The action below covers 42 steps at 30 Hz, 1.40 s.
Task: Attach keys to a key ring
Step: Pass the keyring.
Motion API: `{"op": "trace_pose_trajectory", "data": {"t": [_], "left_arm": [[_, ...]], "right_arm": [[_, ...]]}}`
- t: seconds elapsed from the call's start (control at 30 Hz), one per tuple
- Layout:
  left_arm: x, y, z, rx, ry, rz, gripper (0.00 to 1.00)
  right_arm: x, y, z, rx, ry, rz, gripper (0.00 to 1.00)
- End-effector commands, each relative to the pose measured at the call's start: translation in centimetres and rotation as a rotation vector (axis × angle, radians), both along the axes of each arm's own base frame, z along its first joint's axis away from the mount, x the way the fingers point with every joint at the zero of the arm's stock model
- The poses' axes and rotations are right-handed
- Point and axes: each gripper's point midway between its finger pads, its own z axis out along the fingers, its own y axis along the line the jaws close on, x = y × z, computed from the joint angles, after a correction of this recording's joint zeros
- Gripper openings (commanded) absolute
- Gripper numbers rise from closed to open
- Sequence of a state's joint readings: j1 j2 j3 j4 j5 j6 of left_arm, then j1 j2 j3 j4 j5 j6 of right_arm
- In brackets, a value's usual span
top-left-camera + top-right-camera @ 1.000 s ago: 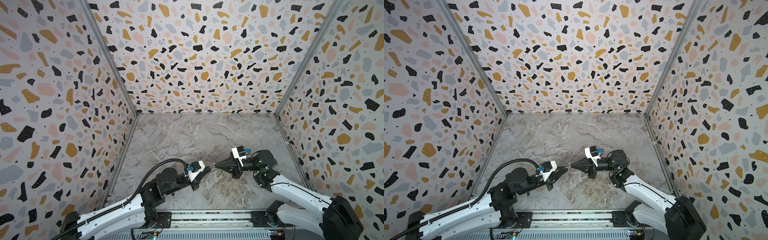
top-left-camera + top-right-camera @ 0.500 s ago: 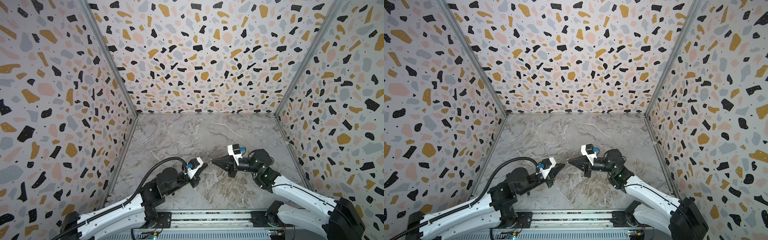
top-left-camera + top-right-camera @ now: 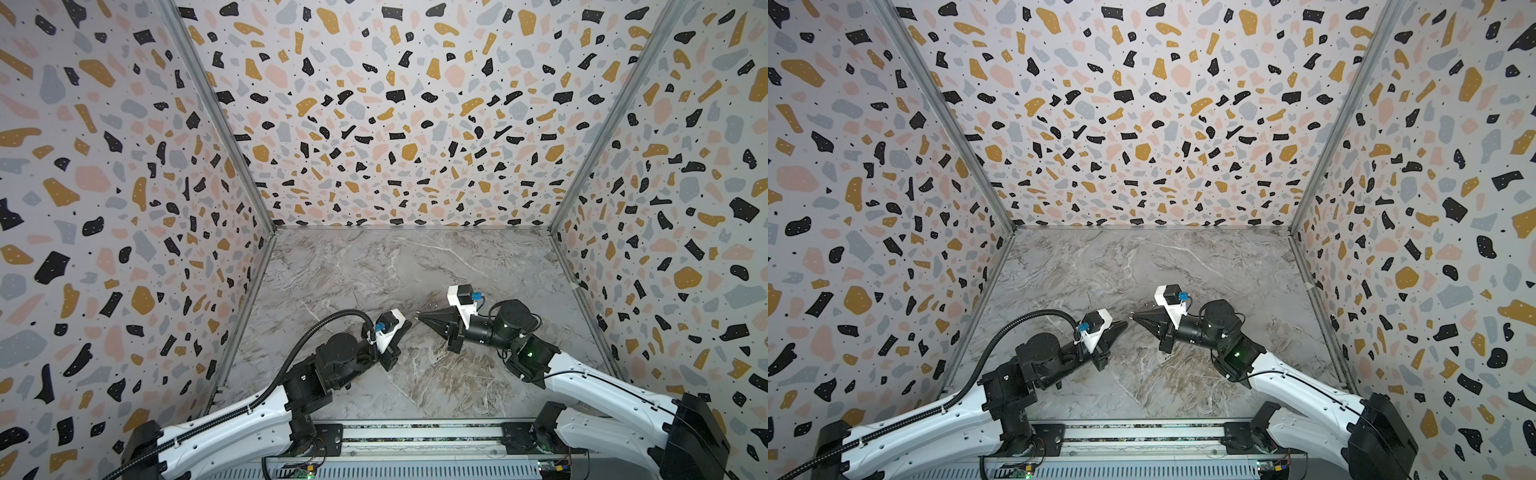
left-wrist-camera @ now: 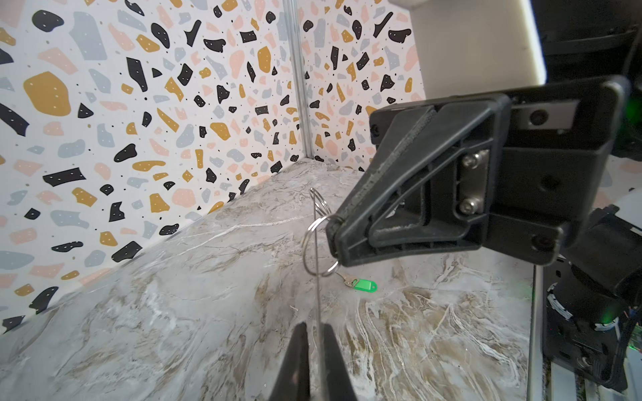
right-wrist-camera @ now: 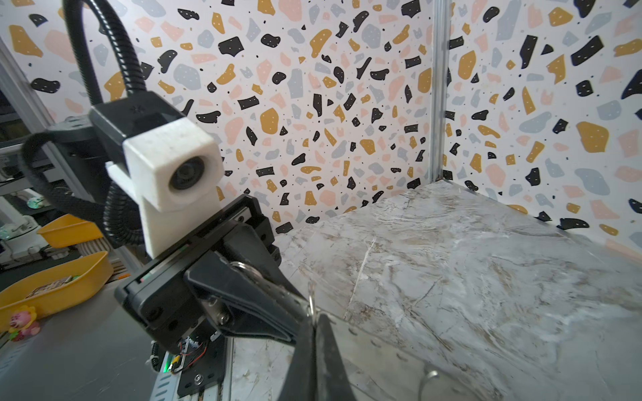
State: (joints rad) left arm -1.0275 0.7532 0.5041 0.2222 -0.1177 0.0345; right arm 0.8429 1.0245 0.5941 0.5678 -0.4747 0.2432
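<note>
In both top views my left gripper (image 3: pixel 409 322) (image 3: pixel 1126 323) and right gripper (image 3: pixel 417 314) (image 3: pixel 1133 316) meet tip to tip low over the marble table (image 3: pixel 374 266). The key ring (image 4: pixel 304 244) is thin silvery wire. In the left wrist view the right gripper (image 4: pixel 332 239) is shut on it. A second wire loop, seen edge-on, runs down through it into my left gripper (image 4: pixel 315 330), which is shut on it. A tiny key (image 4: pixel 363 285) with a green head shows just below the ring; whether they touch I cannot tell. The right gripper (image 5: pixel 314 321) pinches the ring (image 5: pixel 311 301).
Terrazzo-patterned walls (image 3: pixel 124 208) close the table in on three sides. A metal rail (image 3: pixel 415 432) runs along the front edge. The left arm's black cable hose (image 3: pixel 328 322) arches over its wrist. Yellow trays (image 5: pixel 52 288) stand outside the cell.
Both gripper tips have drifted slightly to the left and towards the back, staying tip to tip. The right arm's wrist has swung further over the table.
</note>
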Motion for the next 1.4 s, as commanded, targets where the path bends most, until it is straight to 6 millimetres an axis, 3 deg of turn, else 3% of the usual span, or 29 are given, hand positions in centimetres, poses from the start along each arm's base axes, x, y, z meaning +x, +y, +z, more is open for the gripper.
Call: {"op": "trace_pose_trajectory", "data": {"t": [0.0,0.33,0.7,0.87,0.97,1.03,1.37], "left_arm": [[-0.4,-0.4,4.1,-0.098,-0.06,-0.023,0.0],[-0.4,0.3,4.3,-0.095,-0.071,0.004,0.0],[-0.7,-0.3,4.3,-0.084,-0.073,-0.026,0.0],[-1.3,-1.0,4.1,-0.085,-0.07,-0.072,0.0],[-1.6,-1.1,4.2,-0.097,-0.068,-0.089,0.19],[-1.8,-1.1,4.4,-0.105,-0.07,-0.097,0.25],[-3.3,1.2,7.3,-0.198,-0.147,-0.107,0.27]], "right_arm": [[1.4,0.0,1.5,0.006,-0.006,-0.115,0.0],[2.7,0.0,0.8,-0.04,0.007,-0.206,0.0],[2.9,0.9,0.6,-0.086,-0.012,-0.244,0.0],[2.6,0.7,1.1,-0.027,-0.028,-0.257,0.0],[2.2,0.2,1.5,0.031,-0.056,-0.258,0.0],[1.9,0.1,1.8,0.06,-0.082,-0.242,0.0],[0.6,-2.1,3.4,0.244,-0.155,-0.089,0.0]]}}
